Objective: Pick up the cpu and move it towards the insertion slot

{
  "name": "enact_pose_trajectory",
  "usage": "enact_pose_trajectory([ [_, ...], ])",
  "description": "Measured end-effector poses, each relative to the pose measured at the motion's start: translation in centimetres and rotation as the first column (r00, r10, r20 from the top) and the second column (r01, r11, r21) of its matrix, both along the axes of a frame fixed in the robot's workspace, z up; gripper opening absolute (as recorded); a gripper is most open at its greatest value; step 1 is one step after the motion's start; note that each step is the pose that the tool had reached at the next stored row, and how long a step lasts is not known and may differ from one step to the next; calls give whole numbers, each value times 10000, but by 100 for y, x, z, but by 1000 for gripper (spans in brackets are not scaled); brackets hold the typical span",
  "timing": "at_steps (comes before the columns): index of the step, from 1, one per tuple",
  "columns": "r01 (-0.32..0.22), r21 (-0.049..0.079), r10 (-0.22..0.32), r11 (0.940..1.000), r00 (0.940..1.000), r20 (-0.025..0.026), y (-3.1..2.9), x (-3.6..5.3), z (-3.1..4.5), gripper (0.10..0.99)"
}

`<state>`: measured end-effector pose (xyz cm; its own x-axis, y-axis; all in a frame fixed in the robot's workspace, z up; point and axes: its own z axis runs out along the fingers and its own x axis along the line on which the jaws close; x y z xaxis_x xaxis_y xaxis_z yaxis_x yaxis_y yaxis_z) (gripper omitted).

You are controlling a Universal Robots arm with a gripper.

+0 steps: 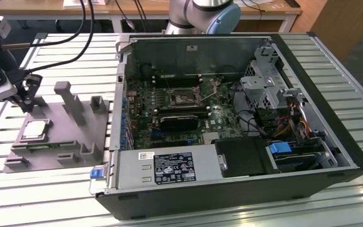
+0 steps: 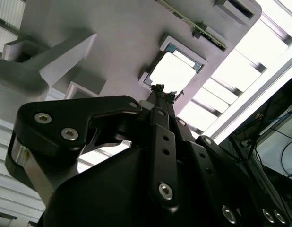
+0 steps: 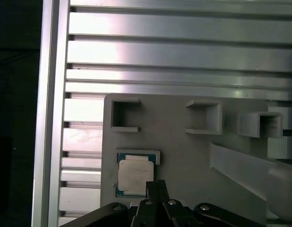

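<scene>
Just beneath the claw [image 3: 156,185], its tips pinched together and empty, the cpu [image 3: 135,175] lies in the grey fixture [image 3: 184,156].

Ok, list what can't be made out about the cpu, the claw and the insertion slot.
- cpu: first wrist view, part hidden behind the claw; contact between them can't be judged.
- cpu's surface: second wrist view, washed out by glare.
- insertion slot: exterior view, contacts in its dark centre too small to see.
- Arm: cut off by the exterior view's left edge.

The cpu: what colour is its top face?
The cpu top is pale silver with a thin blue-green rim; best seen in the first wrist view.
</scene>
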<state>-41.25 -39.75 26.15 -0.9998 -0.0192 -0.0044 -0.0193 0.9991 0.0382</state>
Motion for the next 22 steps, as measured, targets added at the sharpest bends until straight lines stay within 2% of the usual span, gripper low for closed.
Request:
enact_pose_trajectory([
  [9, 2, -1, -2, 10000, 10000, 6, -1, -41, -149, 102],
  [12, 1, 2, -1, 10000, 10000, 40, -3, -71, -193, 102],
  [17, 1, 5, -1, 10000, 9999, 171, -13, -128, -247, 102],
  [22, 1, 6, -1, 10000, 9998, 212, -62, -165, -318, 102],
])
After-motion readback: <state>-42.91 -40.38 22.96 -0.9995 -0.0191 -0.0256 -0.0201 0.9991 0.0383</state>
